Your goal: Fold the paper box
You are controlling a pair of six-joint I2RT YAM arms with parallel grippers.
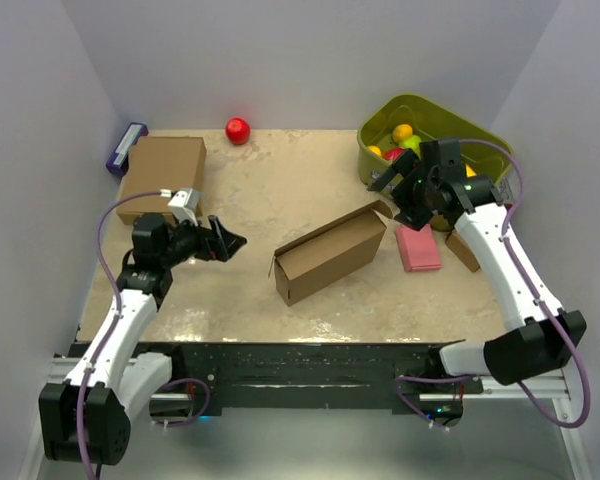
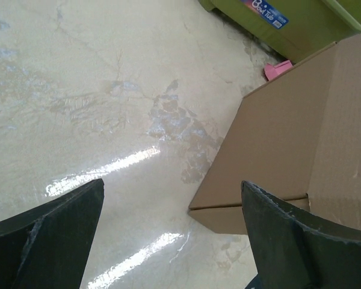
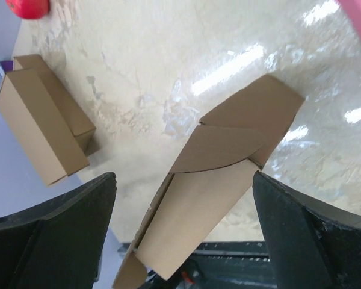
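Observation:
The paper box [image 1: 330,252] is a long brown cardboard carton lying diagonally at the table's middle, with loose flaps at both ends. My left gripper [image 1: 230,241] is open and empty, just left of the box's near-left end and apart from it. In the left wrist view [image 2: 171,186] the box's corner [image 2: 301,132] lies ahead to the right of the fingers. My right gripper [image 1: 392,200] is open and empty, held above the box's far-right end. In the right wrist view [image 3: 183,177] the box [image 3: 210,192] with its curved flap lies below, between the fingers.
A closed brown box [image 1: 163,172] sits at the back left beside a purple item [image 1: 126,146]. A red ball [image 1: 238,130] lies at the back. A green bin [image 1: 430,125] of fruit stands at the back right. A pink block [image 1: 417,247] and a small brown cube [image 1: 462,250] lie under the right arm.

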